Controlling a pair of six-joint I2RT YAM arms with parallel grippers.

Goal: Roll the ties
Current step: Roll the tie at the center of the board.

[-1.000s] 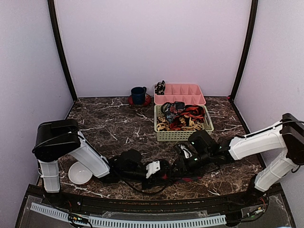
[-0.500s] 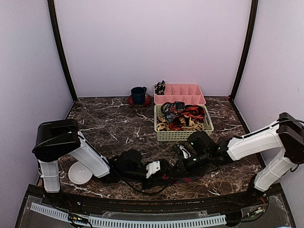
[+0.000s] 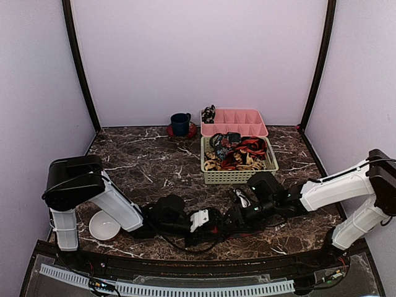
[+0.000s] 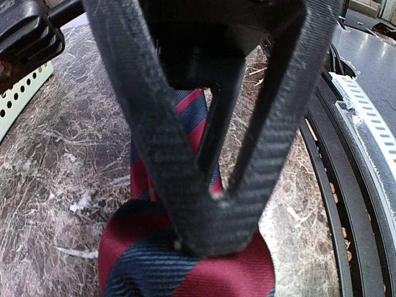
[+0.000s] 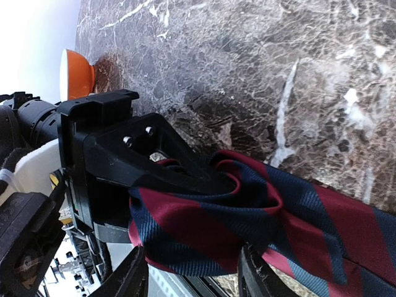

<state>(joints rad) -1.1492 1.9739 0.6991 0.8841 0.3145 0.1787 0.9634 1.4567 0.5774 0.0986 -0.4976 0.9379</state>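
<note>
The dark marbled worktop [image 3: 142, 161] carries everything, and both arms reach low over its near centre. Over the last second the left arm [image 3: 114, 207] stays put. The right arm [image 3: 334, 185] noses in toward it and then draws back slightly, and from above nothing else shifts. I read that as a fresh hold taken between turns, so the winding is under way but not finished.

Room is tight. The green basket [image 3: 213, 176], heaped with other ties [image 3: 238, 156], sits just beyond the right wrist, with the pink tray [image 3: 260, 131] behind it. The worktop's near edge runs close beside the work. The open stretch is the bare marble left of the basket. The white bowl [image 3: 104, 226] by the left arm's base and the blue cup [image 3: 180, 124] at the back are well apart from the action.

The striped tie [image 5: 204, 229], navy and red, lies at the near centre between the arms. One end is curled into a loose first loop and the rest trails flat along the worktop. The left fingers [image 4: 207, 226] are clenched on that curled end. The right fingers [image 3: 236, 215] stand apart, released, on either side of the loop without pinching it.
</note>
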